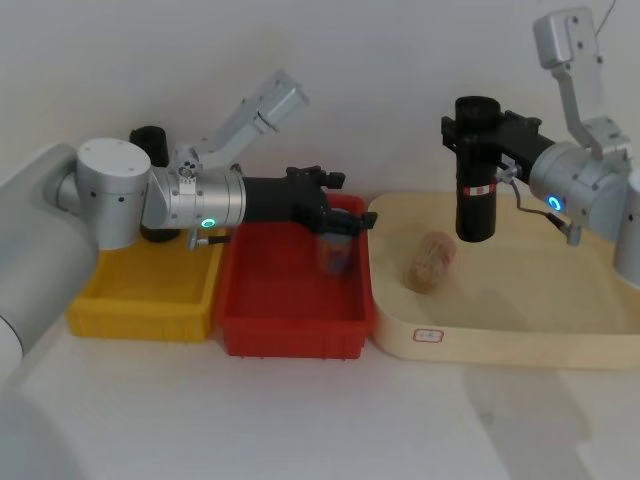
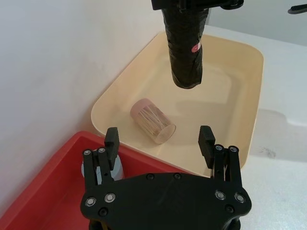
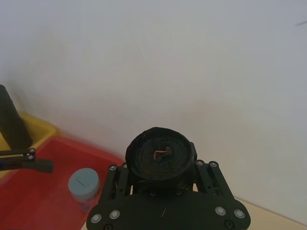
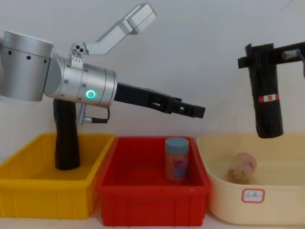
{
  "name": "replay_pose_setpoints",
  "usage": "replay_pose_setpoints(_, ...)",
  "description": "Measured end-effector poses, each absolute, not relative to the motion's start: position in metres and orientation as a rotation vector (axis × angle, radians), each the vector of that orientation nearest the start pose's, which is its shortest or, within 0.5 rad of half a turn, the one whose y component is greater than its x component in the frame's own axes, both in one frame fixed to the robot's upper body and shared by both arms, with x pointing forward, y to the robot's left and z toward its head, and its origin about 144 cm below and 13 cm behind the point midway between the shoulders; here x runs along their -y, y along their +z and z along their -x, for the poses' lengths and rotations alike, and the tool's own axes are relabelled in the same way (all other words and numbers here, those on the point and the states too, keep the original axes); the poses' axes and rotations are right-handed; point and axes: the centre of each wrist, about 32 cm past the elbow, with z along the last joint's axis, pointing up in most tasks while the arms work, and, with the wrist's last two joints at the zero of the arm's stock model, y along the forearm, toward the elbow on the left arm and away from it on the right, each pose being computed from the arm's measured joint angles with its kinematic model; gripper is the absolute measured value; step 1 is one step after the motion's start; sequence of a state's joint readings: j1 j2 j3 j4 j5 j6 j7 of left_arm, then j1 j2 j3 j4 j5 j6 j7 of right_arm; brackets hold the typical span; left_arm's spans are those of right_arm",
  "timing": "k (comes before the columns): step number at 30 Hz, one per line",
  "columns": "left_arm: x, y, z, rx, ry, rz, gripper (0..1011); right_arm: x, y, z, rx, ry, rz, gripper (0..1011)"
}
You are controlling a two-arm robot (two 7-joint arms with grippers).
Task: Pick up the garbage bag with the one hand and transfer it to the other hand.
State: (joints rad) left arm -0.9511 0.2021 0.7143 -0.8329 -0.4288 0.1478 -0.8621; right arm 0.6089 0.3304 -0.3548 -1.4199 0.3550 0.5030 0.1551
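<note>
The garbage bag (image 1: pixel 477 170), a tall black roll with a red-and-white label band, hangs upright above the cream tray (image 1: pixel 520 340). My right gripper (image 1: pixel 470 133), on the blue-ringed arm, is shut on the roll near its top end (image 3: pixel 160 158). From the side, the bag (image 4: pixel 267 95) clears the tray by a good gap. My left gripper (image 1: pixel 350 215), on the green-ringed arm, reaches out level over the red bin (image 1: pixel 290 330). It is open and empty (image 2: pixel 159 136), well apart from the bag (image 2: pixel 184 48).
A plain black roll (image 4: pixel 66 138) stands in the yellow bin (image 4: pixel 43 191) at the left. A blue-capped jar (image 4: pixel 177 160) stands in the red bin below my left gripper. A clear cup of sticks (image 1: pixel 430 262) lies on its side in the cream tray.
</note>
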Motion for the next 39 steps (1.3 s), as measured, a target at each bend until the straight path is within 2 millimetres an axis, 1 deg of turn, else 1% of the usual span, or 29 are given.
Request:
replay_pose_setpoints(3,-0.177,1.278,-0.669,0.008,0.379,-0.276,1001,0.238,1.309,-0.59,-0.026,-1.169,0.227,552)
replay_pose_setpoints(5,-0.177,1.278,-0.669,0.008,0.379,-0.276,1001,0.241,1.308,-0.59,-0.029,-1.168,0.225,571)
replay_pose_setpoints(7,-0.177,1.278,-0.669,0.008,0.38,-0.276,1001,0.242,1.308,-0.59,-0.031,-1.168,0.224,637)
replay_pose_setpoints(8,-0.177,1.278,-0.669,0.008,0.379,-0.276,1001,0.244,1.307,-0.59,-0.033,-1.167,0.224,690)
replay_pose_setpoints(9,-0.177,1.278,-0.669,0.008,0.379,-0.276,1001,0.244,1.307,-0.59,-0.033,-1.167,0.224,690)
replay_pose_setpoints(11,-0.177,1.278,-0.669,0.008,0.38,-0.276,1001,0.245,1.306,-0.59,-0.035,-1.167,0.223,761)
replay_pose_setpoints(12,-0.177,1.278,-0.669,0.008,0.379,-0.276,1001,0.246,1.306,-0.59,-0.036,-1.166,0.222,773)
replay_pose_setpoints(13,-0.177,1.278,-0.669,0.008,0.379,-0.276,1001,0.247,1.306,-0.59,-0.036,-1.166,0.222,816)
replay_pose_setpoints(15,-0.177,1.278,-0.669,0.008,0.379,-0.276,1001,0.248,1.305,-0.59,-0.037,-1.166,0.222,868)
replay_pose_setpoints(19,-0.177,1.278,-0.669,0.008,0.379,-0.276,1001,0.249,1.305,-0.59,-0.039,-1.165,0.222,941)
replay_pose_setpoints(21,-0.177,1.278,-0.669,0.008,0.379,-0.276,1001,0.25,1.304,-0.59,-0.04,-1.165,0.221,1001)
replay_pose_setpoints(39,-0.177,1.278,-0.669,0.008,0.379,-0.276,1001,0.252,1.303,-0.591,-0.043,-1.164,0.219,1001)
